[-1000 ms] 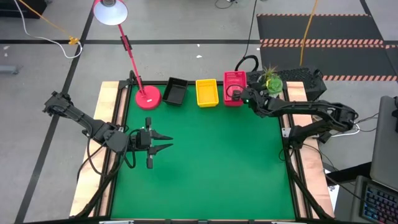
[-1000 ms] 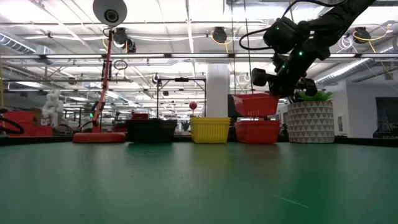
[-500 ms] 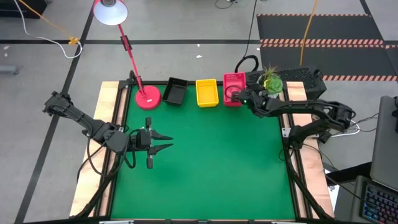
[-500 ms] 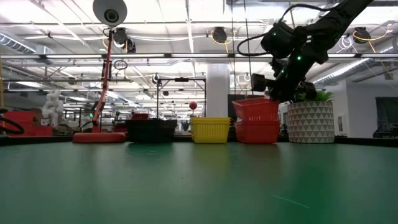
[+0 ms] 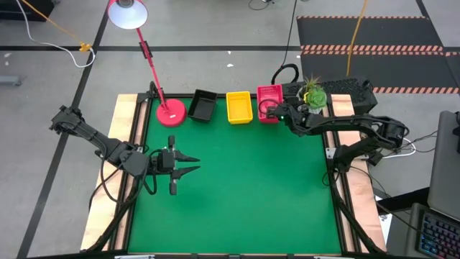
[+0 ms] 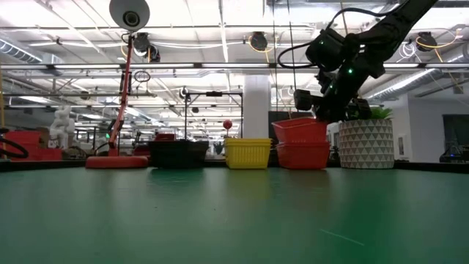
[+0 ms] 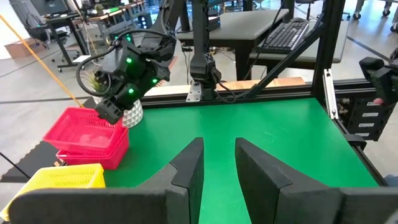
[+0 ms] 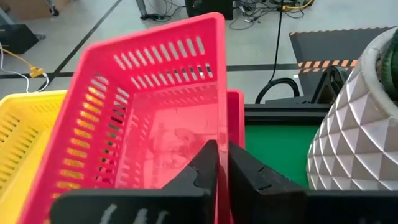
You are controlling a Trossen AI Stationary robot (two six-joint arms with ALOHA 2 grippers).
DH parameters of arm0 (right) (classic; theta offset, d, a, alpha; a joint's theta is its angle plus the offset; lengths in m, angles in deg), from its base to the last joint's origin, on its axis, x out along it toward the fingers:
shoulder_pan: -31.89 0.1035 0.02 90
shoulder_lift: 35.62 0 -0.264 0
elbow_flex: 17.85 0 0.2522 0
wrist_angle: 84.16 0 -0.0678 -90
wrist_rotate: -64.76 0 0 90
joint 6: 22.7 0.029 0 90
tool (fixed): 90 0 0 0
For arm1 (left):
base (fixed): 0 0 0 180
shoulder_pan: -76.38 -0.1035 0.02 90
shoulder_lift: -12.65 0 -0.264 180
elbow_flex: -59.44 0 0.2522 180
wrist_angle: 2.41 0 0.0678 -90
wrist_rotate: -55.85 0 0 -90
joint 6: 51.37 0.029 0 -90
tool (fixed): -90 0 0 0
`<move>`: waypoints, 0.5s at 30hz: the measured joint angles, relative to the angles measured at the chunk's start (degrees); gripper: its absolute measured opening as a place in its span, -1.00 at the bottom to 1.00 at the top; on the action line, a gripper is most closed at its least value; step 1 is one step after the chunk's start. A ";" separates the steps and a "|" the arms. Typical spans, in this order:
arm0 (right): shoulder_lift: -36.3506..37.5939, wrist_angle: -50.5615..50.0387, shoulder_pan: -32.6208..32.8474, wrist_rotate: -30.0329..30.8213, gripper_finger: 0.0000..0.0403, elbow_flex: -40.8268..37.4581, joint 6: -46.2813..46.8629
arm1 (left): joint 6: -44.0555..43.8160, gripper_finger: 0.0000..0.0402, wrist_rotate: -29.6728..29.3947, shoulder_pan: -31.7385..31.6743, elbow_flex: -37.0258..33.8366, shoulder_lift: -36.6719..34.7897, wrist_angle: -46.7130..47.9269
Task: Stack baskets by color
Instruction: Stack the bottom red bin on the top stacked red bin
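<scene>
Red top basket sat tilted in the red stack, pinched by the right gripper; the left gripper waited open.

3 basket groups in a row along the table's far edge. Black basket on the left, slightly rotated, sits flat; how many are nested in it cannot be told. Yellow basket in the middle, upright, mesh sides. Red-pink stack on the right: top red-pink basket tilted, partly nested into the lower red-pink basket, which rests flat. The top one's right wall is pinched between the right gripper's fingers.
</scene>
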 joint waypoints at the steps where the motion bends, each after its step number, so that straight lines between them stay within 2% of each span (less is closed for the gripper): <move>1: 0.00 0.02 0.00 0.00 -0.89 0.00 0.03 | -0.02 -0.54 0.00 0.00 0.00 0.00 0.00; 8: 0.00 -0.26 -0.83 -1.71 -0.77 0.00 0.63 | -0.02 -0.54 0.00 0.00 0.00 0.00 0.00; 15: 0.00 -0.15 -2.11 -3.57 -0.75 -0.03 0.39 | -0.07 -0.54 0.00 0.00 0.00 0.00 0.00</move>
